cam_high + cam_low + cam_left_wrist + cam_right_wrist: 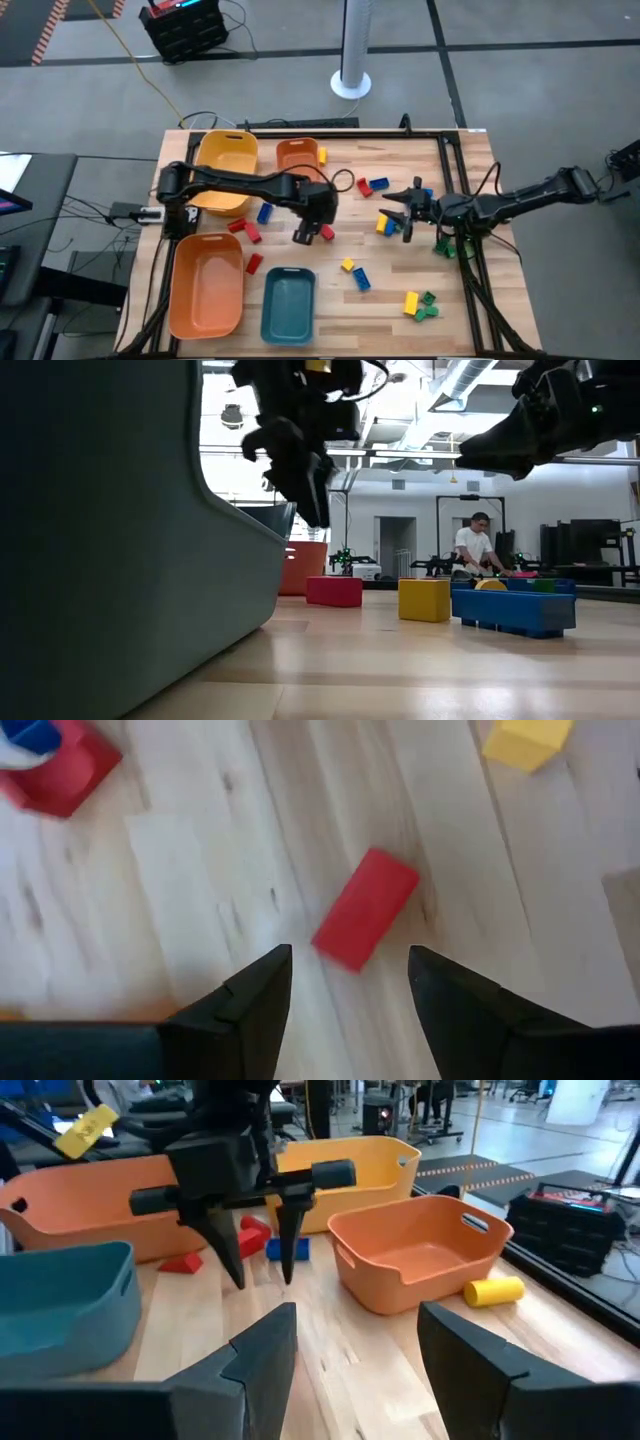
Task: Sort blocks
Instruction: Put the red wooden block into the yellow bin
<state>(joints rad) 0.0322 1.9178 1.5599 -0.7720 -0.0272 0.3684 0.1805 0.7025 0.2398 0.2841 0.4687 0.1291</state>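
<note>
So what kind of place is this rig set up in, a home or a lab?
Most likely a robotics lab or workshop. The low view shows a big open room with exposed ceiling ducts, a person working at another bench, and what look like other robot arms on tables behind.

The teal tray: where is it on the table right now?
In the high view the teal tray sits at the table's near edge, left of centre, right beside the large orange tray, with a yellow block to its right.
</note>
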